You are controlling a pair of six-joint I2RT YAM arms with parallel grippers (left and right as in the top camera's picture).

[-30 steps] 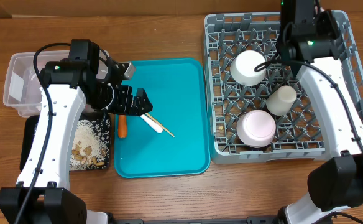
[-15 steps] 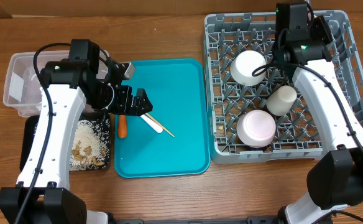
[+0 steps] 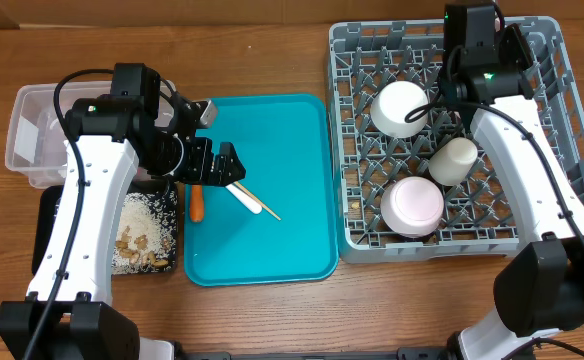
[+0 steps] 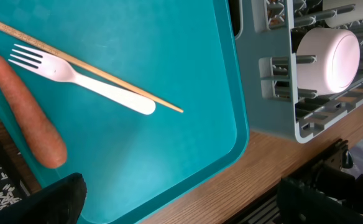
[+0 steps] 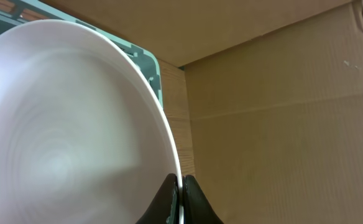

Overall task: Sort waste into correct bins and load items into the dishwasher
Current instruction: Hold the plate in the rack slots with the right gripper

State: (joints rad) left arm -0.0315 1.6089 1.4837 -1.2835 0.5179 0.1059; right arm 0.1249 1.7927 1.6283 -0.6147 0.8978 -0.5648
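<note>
My left gripper [image 3: 227, 165] is open and empty above the teal tray [image 3: 292, 210], over a white fork [image 4: 88, 81], a thin chopstick [image 4: 107, 76] and an orange carrot [image 4: 26, 112]. The carrot [image 3: 197, 203] lies at the tray's left edge. My right gripper [image 5: 179, 186] is shut on the rim of a white plate [image 5: 63, 137], held on edge over the grey dish rack [image 3: 552, 130]; the arm hides it from overhead. The rack holds a white bowl [image 3: 402, 108], a pale-pink bowl [image 3: 413, 205] and a small cup [image 3: 454, 158]. The black tray [image 3: 47, 215] holds rice and nut scraps [image 3: 142, 240].
A clear plastic tub [image 3: 32, 135] stands at the far left, behind the black tray. The dish rack [image 4: 281, 74] lies close to the teal tray's right edge. Brown cardboard [image 5: 281, 93] shows behind the plate in the right wrist view.
My right arm has shifted slightly over the back of the rack since a second ago. The left arm has not moved.
</note>
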